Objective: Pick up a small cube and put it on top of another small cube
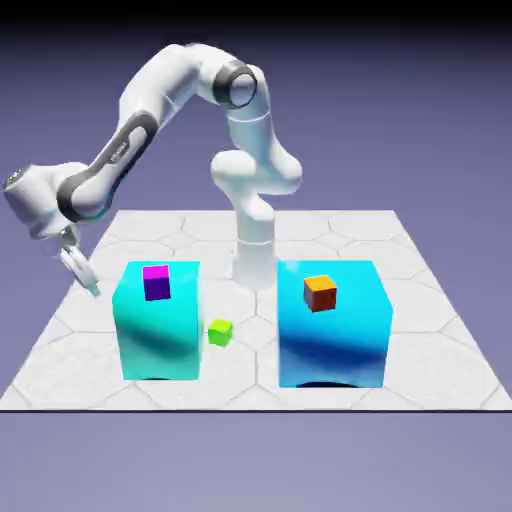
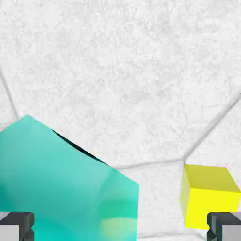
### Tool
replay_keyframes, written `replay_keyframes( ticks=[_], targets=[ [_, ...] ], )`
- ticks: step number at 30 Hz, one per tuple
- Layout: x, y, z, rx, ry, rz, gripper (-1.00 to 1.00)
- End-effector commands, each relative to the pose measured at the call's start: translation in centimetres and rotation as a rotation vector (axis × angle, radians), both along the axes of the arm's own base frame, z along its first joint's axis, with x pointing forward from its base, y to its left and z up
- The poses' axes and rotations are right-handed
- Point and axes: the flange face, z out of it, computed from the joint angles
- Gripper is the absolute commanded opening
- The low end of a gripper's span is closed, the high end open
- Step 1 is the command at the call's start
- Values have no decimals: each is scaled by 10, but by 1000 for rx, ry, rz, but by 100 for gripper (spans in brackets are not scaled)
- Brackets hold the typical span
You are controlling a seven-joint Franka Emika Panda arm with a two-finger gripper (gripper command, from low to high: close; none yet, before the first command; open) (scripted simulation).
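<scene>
- Two big cyan blocks (image 1: 157, 320) (image 1: 333, 325) on the white hex-tiled table (image 1: 430, 330), one toward the exterior view's left, the other toward its right, well apart.
- Small magenta cube (image 1: 156, 282) on top of the left block; small orange cube (image 1: 320, 293) on top of the right one.
- Small lime-green cube (image 1: 220, 332) on the table between the two blocks, just beside the left one.
- White arm (image 1: 170, 95) arched over to the exterior view's left, gripper (image 1: 82, 270) pointing down beyond the left block's far corner, low over the table.
- Jaws spread wide, pinching nothing; grey fingertips (image 2: 16, 226) far apart at the hand view's bottom corners.
- Small yellow cube (image 2: 209, 195) on the table in the hand view, close above the right-hand fingertip, near the cyan block's corner yet apart from it; hidden in the exterior view.
</scene>
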Motion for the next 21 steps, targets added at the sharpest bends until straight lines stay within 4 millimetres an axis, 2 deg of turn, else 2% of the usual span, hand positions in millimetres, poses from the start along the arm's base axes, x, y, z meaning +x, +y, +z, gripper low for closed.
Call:
replay_keyframes(
  ticks=[1, 3, 4, 5, 8, 9, 10, 11, 14, 15, 16, 20, 21],
  targets=[
    [-16, -8, -12, 29, 36, -24, 0],
    [-36, 14, -69, 123, 124, 35, 0],
    [-41, 19, -80, 143, 140, 48, 0],
    [-41, 19, -80, 143, 140, 48, 0],
    [-54, 42, -132, 143, 139, 49, 0],
    [-57, 45, -139, 142, 140, 48, 0],
    [-57, 45, -139, 142, 140, 48, -100],
    [-57, 45, -139, 142, 140, 48, -100],
    [-42, 22, -88, 143, 139, 49, -100],
    [-49, 11, -71, 139, 148, 40, -100],
    [-45, 5, -53, 135, 154, 31, -100],
    [-10, -1, 25, 112, 176, 1, -100],
    [14, 9, 44, 111, 172, 6, -100]
  ],
)
